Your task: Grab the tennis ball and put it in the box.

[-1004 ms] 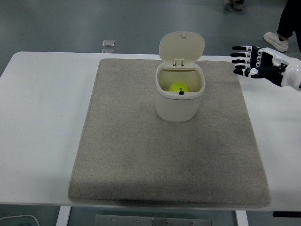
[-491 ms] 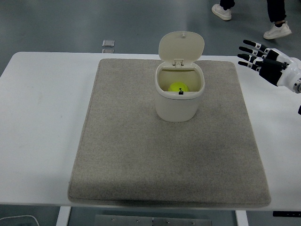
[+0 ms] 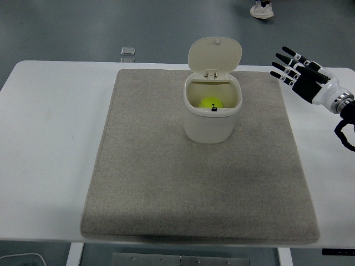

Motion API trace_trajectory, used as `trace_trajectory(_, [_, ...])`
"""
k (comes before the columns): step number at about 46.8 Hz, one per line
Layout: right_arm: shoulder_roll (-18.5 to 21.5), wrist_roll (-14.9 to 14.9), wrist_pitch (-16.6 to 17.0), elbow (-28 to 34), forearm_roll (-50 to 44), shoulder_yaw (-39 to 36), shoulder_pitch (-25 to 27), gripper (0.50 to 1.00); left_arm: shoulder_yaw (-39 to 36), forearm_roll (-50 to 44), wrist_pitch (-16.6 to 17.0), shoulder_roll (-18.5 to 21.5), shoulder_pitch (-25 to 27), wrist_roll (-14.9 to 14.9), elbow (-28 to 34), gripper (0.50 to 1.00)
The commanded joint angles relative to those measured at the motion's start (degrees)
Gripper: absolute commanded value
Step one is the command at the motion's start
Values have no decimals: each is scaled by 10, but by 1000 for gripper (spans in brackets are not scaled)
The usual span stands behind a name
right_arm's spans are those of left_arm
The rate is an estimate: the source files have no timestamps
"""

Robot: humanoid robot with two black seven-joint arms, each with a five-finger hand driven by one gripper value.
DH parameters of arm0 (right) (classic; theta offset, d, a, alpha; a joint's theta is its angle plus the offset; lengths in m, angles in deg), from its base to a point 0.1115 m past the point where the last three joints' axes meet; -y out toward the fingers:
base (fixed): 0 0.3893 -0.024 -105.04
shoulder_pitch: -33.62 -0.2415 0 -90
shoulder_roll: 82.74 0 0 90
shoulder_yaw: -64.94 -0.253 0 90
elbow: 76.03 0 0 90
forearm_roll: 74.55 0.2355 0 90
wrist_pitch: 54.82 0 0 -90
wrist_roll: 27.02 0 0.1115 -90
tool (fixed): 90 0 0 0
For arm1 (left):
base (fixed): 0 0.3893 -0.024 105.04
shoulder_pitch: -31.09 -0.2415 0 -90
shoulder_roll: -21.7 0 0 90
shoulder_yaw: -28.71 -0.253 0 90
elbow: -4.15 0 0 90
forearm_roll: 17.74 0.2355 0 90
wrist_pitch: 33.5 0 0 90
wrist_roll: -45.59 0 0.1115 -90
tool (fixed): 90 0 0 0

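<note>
Okay, the yellow-green fuzzy tennis ball (image 3: pixel 211 103) sits down inside the cream plastic bin-shaped box (image 3: pixel 212 113), low against the inner wall on the near side, partly cut off by the rim. The box's hinged rounded lid (image 3: pixel 214 54) stands upright behind the opening. The box rests upright on the far-centre part of a grey-beige rectangular fabric mat (image 3: pixel 199 183), which lies flat on the white counter (image 3: pixel 50 144). The right black-and-white five-fingered hand (image 3: pixel 300 73) is in the air at the right, beyond the mat's far right corner, well apart from the box, fingers spread straight and holding nothing. A small grey square object (image 3: pixel 128 51) lies on the floor past the counter's far edge. A person's white shoe (image 3: pixel 262 9) shows at the top.
</note>
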Motion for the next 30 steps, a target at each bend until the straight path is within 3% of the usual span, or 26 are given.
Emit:
trace_trajectory(1, [7,0,0,0,2,0,-1,876,0,0,0,0,0,0,0,992])
trace_trajectory(21, [8,-19,1,5,-6,-4,-3,897,0,0,0,0,0,0,0,992])
trace_trajectory(30, [7,-45,2,5,-9,-4,-3,897,0,0,0,0,0,0,0,992])
